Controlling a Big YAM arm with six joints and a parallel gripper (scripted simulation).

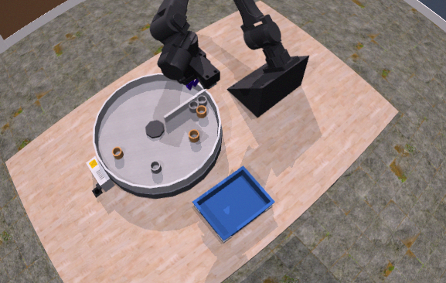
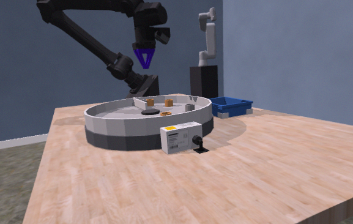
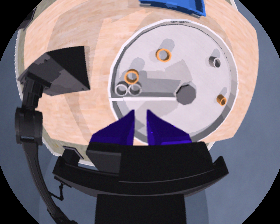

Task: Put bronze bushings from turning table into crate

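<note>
My gripper [image 1: 192, 85] [image 2: 145, 68] [image 3: 140, 113] is open by a narrow gap and empty, high above the turning table [image 1: 130, 116] [image 2: 109, 125] [image 3: 191, 45]. One bronze bushing [image 1: 201, 116] [image 2: 150, 102] [image 3: 132, 82] stands beside two steel bushings [image 1: 193, 108] [image 3: 121, 95] near the thin bar. A second bronze bushing [image 1: 194, 140] [image 2: 169, 103] [image 3: 163, 61] stands on the crate's side. A third bronze bushing [image 1: 117, 157] [image 2: 166, 114] stands near the rim by the white box. Another steel bushing [image 1: 155, 171] [image 2: 189, 108] stands apart. The blue crate [image 1: 238, 201] [image 2: 234, 109] is empty.
The thin bar [image 1: 184, 104] [image 2: 139, 103] [image 3: 146, 99] runs from near the dark hub [image 1: 154, 129] [image 2: 150, 112] [image 3: 186, 94] to the raised rim. A white box [image 1: 98, 172] [image 2: 179, 138] stands against the turning table's outside. The arm's black base [image 1: 277, 89] [image 3: 66, 72] stands beside it.
</note>
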